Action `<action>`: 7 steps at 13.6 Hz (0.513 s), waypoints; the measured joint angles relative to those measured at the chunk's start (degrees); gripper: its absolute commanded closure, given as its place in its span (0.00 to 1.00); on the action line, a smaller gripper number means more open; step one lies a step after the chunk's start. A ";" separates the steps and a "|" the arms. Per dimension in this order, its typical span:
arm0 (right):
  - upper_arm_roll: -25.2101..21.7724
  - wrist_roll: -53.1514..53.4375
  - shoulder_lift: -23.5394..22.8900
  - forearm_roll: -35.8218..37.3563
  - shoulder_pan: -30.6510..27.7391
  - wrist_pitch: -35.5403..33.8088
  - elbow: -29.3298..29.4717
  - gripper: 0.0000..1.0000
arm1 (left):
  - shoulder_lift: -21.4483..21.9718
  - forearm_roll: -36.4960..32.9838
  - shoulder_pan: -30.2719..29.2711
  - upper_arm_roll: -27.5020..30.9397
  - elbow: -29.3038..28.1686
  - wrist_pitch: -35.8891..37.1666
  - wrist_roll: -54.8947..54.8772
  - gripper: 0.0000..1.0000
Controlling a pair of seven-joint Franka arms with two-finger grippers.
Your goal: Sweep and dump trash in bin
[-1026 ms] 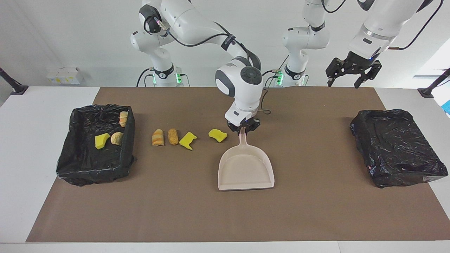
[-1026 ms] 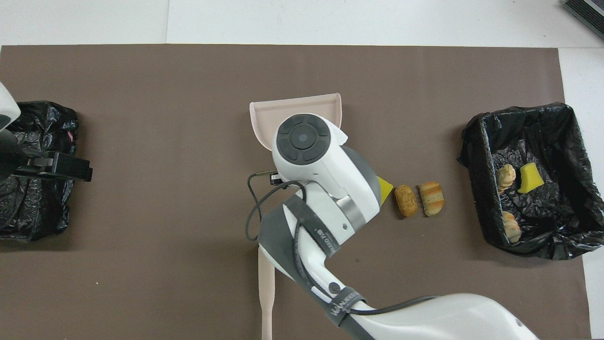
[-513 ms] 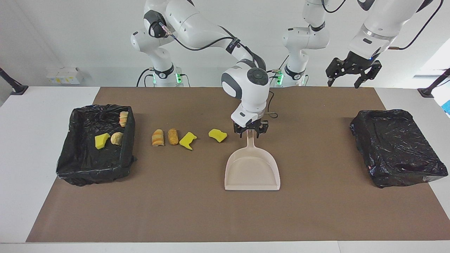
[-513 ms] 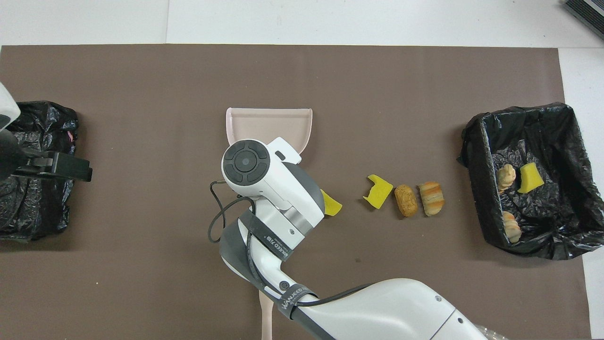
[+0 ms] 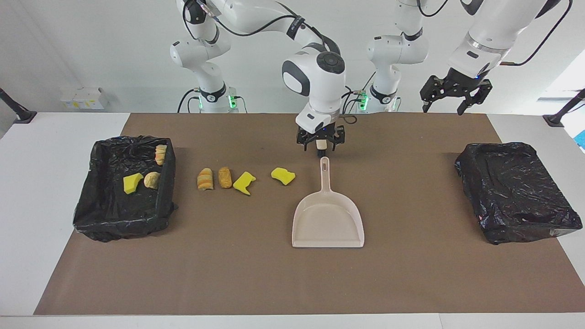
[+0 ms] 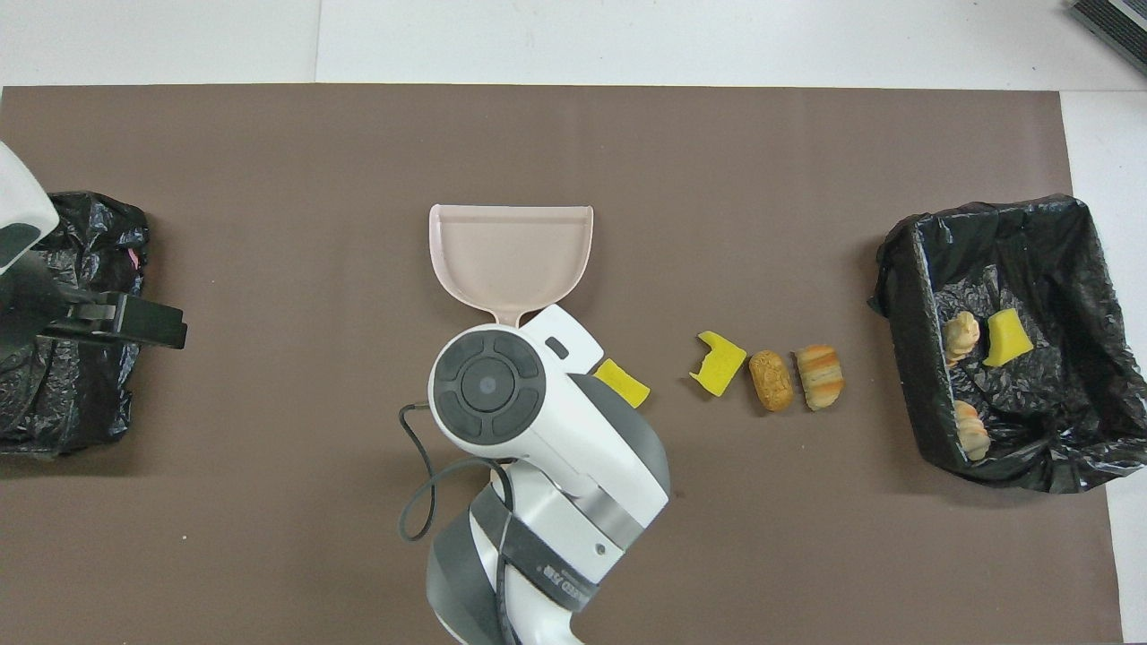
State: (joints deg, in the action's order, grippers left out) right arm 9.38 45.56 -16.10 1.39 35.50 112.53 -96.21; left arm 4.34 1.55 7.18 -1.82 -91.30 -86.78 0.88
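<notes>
Brown mat (image 5: 274, 283), dustpan (image 5: 328, 219) now released; right pincer (image 5: 321, 145) raised, open, empty; left pincer (image 5: 452, 98) open.

The right gripper (image 5: 320, 142) hangs open and empty, pointing straight down from its bent arm, while the left gripper (image 5: 450, 98) waits open, raised.

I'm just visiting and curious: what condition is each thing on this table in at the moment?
Dustpan: flat on the mat, empty, not held.
Four scraps: lying loose beside the bin.
Bin with trash: holds three scraps.
Other bin: nothing seen in it.
Right gripper: open, above the dustpan's handle.
Left gripper: open, waiting, raised.
</notes>
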 measured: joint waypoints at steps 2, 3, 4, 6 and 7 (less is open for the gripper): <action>0.06 1.70 5.04 -0.41 1.77 2.39 -6.89 0.00 | -0.73 0.15 1.32 -0.54 -1.15 -4.47 2.01 0.00; 0.08 3.37 7.25 -0.75 3.05 4.36 -10.79 0.00 | -1.92 0.16 3.10 -0.70 -1.82 -8.02 5.24 0.00; 0.12 4.71 9.16 -1.77 4.37 6.32 -14.49 0.00 | -3.63 0.15 5.07 -0.89 -2.30 -11.80 8.63 0.00; 0.15 5.73 12.44 -4.67 6.94 8.63 -20.47 0.00 | -8.12 0.15 9.01 -1.09 -2.65 -17.29 14.06 0.00; 0.13 5.76 13.67 -5.55 8.03 8.93 -22.42 0.04 | -10.16 0.15 10.59 -1.15 -2.69 -18.42 16.44 0.00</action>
State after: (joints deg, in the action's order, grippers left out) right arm 9.52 51.32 -2.43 -4.16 43.53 121.46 -118.63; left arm -5.83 1.70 17.77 -2.97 -93.99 -105.20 17.32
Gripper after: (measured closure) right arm 0.000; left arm 0.000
